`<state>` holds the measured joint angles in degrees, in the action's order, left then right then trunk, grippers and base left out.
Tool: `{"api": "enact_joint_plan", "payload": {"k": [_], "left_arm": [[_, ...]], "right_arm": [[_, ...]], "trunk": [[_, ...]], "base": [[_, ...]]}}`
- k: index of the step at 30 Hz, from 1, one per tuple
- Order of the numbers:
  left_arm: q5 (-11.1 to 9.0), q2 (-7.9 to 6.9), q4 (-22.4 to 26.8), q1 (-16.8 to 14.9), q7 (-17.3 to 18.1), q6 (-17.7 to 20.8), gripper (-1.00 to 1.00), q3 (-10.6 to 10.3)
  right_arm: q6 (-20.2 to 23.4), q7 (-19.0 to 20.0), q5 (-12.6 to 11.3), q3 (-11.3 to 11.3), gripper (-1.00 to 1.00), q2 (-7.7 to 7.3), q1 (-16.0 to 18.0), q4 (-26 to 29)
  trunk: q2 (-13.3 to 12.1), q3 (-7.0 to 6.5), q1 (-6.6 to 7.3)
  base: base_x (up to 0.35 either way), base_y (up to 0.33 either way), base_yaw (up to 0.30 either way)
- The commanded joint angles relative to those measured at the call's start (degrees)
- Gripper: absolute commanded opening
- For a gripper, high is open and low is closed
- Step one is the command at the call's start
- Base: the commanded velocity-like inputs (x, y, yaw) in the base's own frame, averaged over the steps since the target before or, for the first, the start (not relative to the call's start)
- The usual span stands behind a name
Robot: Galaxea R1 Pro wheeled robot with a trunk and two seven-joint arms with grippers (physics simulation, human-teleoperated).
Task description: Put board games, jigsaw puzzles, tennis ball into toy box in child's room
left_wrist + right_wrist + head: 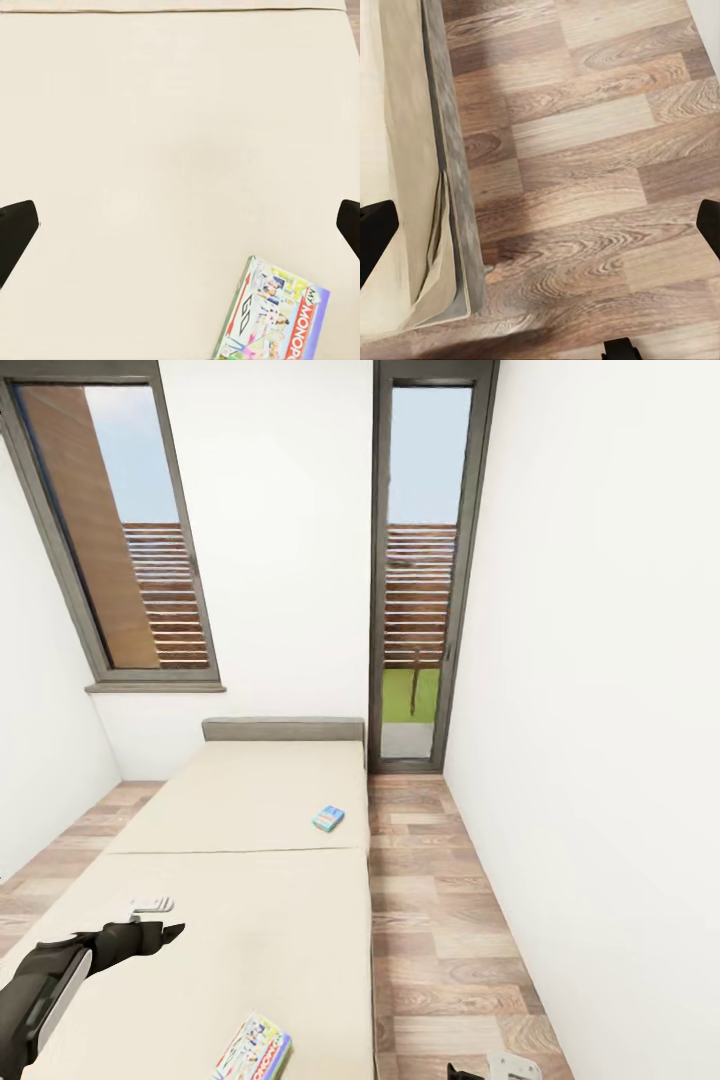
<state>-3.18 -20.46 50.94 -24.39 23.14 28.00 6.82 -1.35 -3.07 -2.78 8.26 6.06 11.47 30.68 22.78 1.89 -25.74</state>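
Bed (250, 880) with plain cream cover, grey padded headboard (284, 729) at far end against the white wall, a seam across the cover about midway. Two board games lie flat on the cover, well apart: small blue game box (328, 818) beyond the seam, near the bed's right edge; green-edged "My Monopoly" box (254, 1049) at the near end, angled. Rest of cover bare. Wood-plank floor (440, 920) runs along the bed's right side; grey bed base edge (454, 180) meets it.

A home bedroom. A cream-covered bed (240, 860) stands on wood-plank floor (440, 920). Behind its headboard (284, 729) are white walls and tall windows (418, 560).
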Motion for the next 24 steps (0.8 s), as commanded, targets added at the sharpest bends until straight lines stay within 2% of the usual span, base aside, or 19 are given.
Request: {"api": "enact_joint_plan", "payload": {"k": [1,8,24], "left_arm": [[-0.33,0.0,0.04,-0.05,0.15,0.47,1.0,0.11],[-0.36,0.05,0.04,-0.05,0.15,0.47,1.0,0.05],[-0.37,0.07,0.04,-0.05,0.15,0.44,1.0,0.03]], "right_arm": [[-0.14,-0.01,-0.3,0.18,1.0,0.05,0.04,0.01],[-0.14,-0.01,-0.3,0.18,1.0,0.04,0.04,0.01],[-0.14,-0.01,-0.3,0.18,1.0,0.03,0.04,0.0]], "trunk": [[0.14,0.14,-0.04],[0.14,0.14,-0.04],[0.14,0.14,-0.04]], "base": [[0.004,0.186,0.0],[0.01,0.078,0.0],[0.085,0.028,0.0]]}}
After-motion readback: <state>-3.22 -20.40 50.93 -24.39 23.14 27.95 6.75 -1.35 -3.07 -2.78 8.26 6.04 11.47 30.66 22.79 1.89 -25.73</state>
